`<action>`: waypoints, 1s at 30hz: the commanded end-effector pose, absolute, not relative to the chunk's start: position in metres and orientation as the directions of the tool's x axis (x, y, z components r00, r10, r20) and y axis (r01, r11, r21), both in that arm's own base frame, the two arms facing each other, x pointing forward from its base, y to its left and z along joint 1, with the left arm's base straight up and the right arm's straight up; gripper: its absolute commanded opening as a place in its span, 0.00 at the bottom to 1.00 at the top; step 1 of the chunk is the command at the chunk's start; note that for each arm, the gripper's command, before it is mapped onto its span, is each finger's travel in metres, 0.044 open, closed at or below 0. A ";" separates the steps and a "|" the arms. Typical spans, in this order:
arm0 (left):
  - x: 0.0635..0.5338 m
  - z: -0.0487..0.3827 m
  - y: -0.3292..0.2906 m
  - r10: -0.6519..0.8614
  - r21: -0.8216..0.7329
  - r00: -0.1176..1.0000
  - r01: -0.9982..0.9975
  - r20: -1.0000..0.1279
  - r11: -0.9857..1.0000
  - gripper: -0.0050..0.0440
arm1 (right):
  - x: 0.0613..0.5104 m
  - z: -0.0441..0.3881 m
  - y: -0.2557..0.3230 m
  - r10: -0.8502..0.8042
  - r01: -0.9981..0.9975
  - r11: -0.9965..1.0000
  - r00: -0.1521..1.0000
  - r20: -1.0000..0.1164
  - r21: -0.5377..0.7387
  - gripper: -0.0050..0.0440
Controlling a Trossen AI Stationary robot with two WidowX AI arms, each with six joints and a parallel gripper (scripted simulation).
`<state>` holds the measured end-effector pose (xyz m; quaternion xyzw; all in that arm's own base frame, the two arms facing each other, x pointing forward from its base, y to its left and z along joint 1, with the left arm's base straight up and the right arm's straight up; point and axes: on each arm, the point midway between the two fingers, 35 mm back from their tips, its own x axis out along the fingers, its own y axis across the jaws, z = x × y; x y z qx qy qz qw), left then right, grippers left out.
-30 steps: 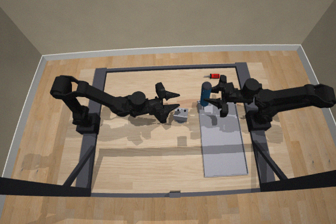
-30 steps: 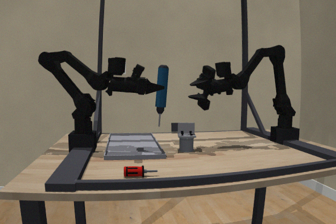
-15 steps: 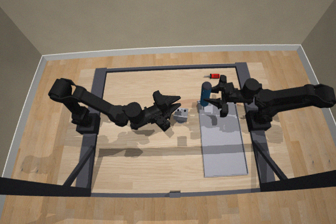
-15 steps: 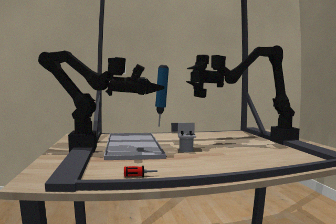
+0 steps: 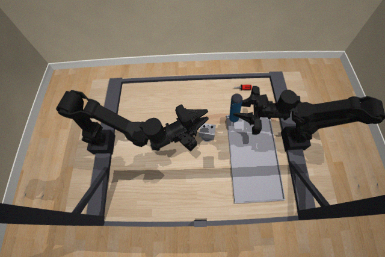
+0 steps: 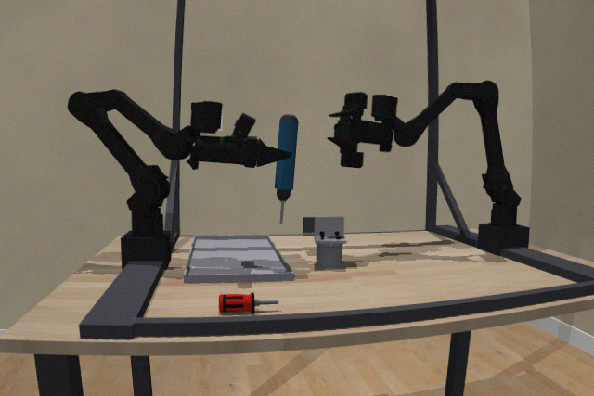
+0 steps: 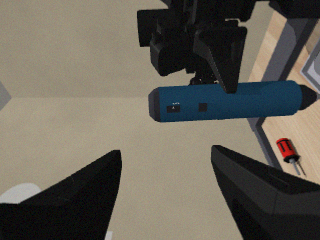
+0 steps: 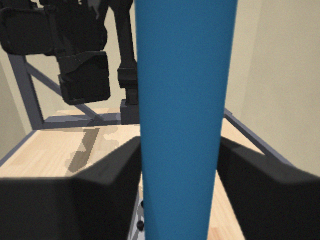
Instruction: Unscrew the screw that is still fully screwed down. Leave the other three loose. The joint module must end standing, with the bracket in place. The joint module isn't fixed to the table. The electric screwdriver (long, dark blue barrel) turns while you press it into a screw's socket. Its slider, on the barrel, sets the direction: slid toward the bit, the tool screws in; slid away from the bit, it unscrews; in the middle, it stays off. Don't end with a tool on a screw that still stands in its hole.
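Note:
The joint module [image 5: 207,139] [image 6: 329,255] stands upright on the table with the grey bracket [image 6: 330,225] on top. Two dark screws show at the bracket, one [image 6: 322,235] beside the other [image 6: 337,235]; how deep each sits is unclear, and other screws are hidden. My right gripper [image 5: 239,109] [image 8: 177,143] is shut on the electric screwdriver [image 5: 235,109] [image 6: 287,169] [image 7: 265,100] [image 8: 185,75], held nearly upright, bit down, above the table. Two dark marks show near its butt end; the slider's setting is unclear. My left gripper [image 5: 207,115] [image 6: 329,127] [image 7: 166,155] is open and empty, higher than the module.
A shallow grey tray [image 5: 258,185] [image 6: 239,278] lies beside the module on the right arm's side. A red screwdriver [image 5: 246,86] [image 6: 235,302] [image 7: 286,148] lies near the table edge. The dark frame [image 5: 195,77] borders the work area.

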<state>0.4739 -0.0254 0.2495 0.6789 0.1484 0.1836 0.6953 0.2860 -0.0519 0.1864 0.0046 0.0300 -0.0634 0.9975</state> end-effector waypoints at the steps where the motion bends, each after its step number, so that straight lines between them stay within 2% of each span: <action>1: 0.484 0.266 -0.019 0.458 0.996 0.886 -0.092 0.072 0.020 0.61 | 0.289 0.211 -0.052 -0.122 0.122 0.992 0.992 0.008 -0.003 0.43; 16: 0.519 0.270 -0.001 0.458 0.995 0.886 -0.096 0.076 0.021 0.61 | 0.289 0.211 -0.052 -0.122 0.122 0.992 0.992 0.008 -0.003 0.43; 30: 0.526 0.271 0.002 0.457 0.995 0.886 -0.097 0.078 0.020 0.61 | 0.289 0.211 -0.052 -0.122 0.122 0.992 0.992 0.008 -0.003 0.43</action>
